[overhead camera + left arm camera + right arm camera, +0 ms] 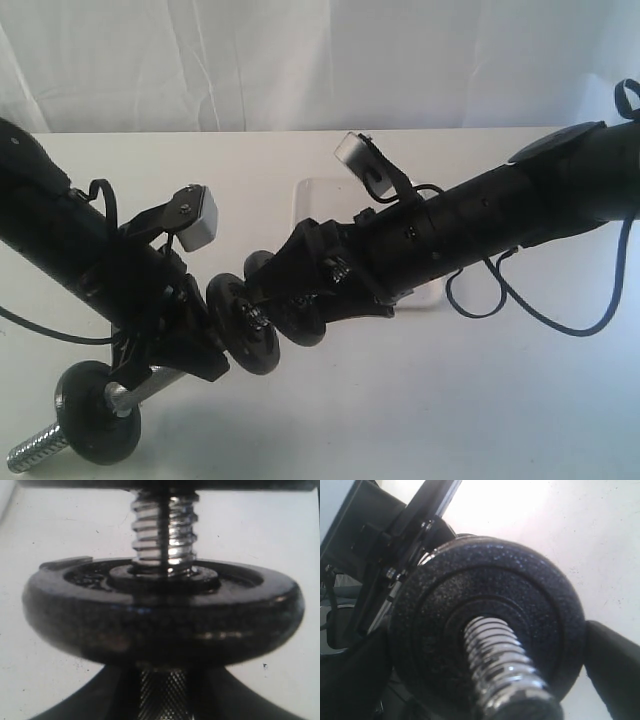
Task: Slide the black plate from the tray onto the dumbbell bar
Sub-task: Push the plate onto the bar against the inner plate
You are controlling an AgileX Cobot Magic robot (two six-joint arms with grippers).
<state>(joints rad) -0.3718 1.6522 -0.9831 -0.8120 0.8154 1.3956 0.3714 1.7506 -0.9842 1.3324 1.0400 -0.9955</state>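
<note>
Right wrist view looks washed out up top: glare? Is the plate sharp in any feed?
Right wrist view: yes, the table is blown out white; the black plate shows sharp, the dumbbell bar blurs at its near end. Left wrist view: plate rim soft, threads glinting hard. Exterior view: arms nearly featureless black against the bright table.

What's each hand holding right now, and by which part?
Left hand grips the chrome threaded dumbbell bar by its knurled middle. Right hand straddles the round matte-black plate at its rim; whether it clamps cannot be told.
</note>
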